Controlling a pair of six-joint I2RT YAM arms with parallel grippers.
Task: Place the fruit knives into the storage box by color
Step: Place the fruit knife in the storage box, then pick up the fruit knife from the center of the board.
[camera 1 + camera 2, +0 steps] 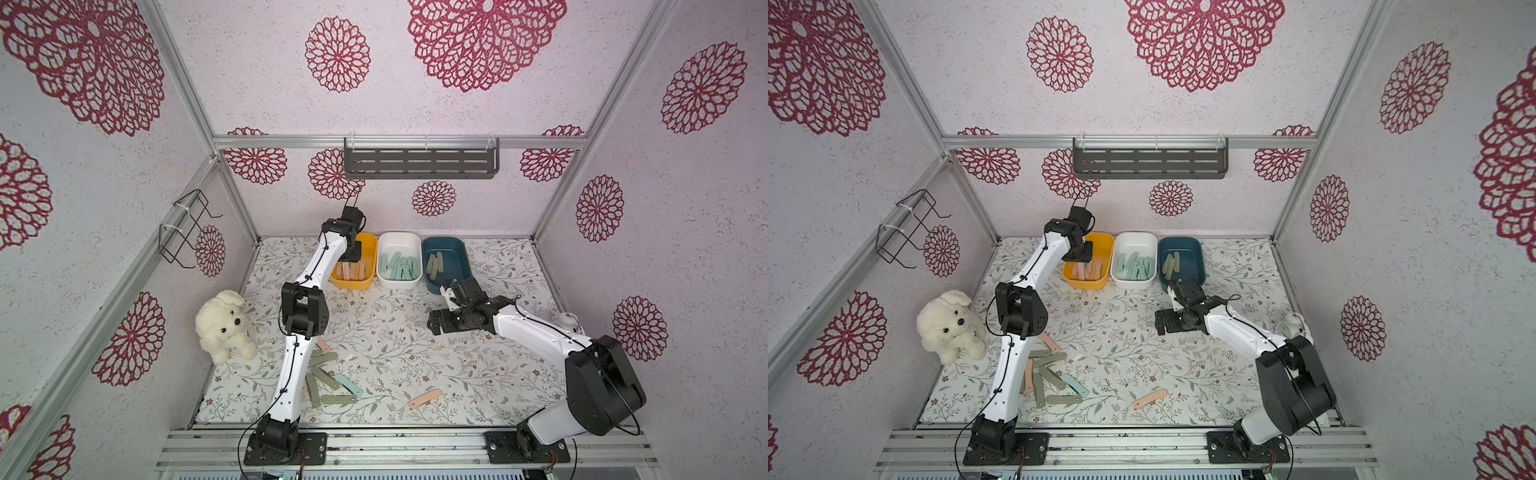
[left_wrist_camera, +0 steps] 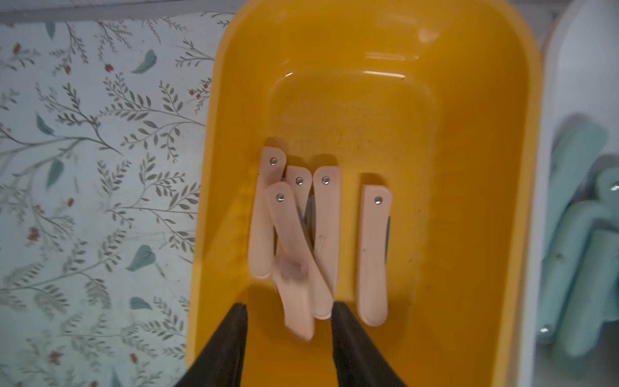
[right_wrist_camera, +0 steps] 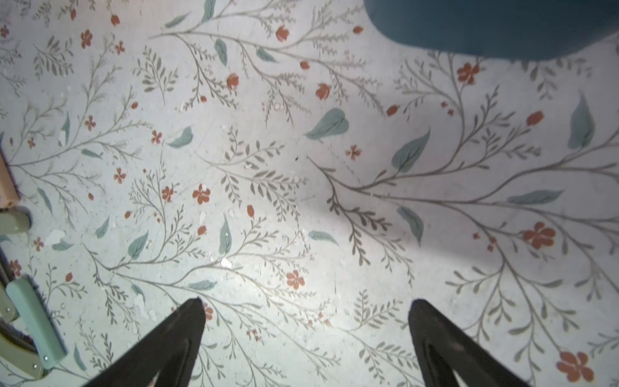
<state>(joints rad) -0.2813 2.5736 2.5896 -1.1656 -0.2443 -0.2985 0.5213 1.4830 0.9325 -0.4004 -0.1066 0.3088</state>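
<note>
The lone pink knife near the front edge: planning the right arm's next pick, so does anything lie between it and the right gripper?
Nothing visible does: only bare floral tabletop separates the open right gripper from the lone pink knife.

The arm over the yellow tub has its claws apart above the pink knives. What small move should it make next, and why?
Probably lift the left gripper straight up out of the yellow tub. Its jaws stand apart, the blurred pink knife between them looks unclamped among the other pink ones, and loose knives wait on the table.
</note>
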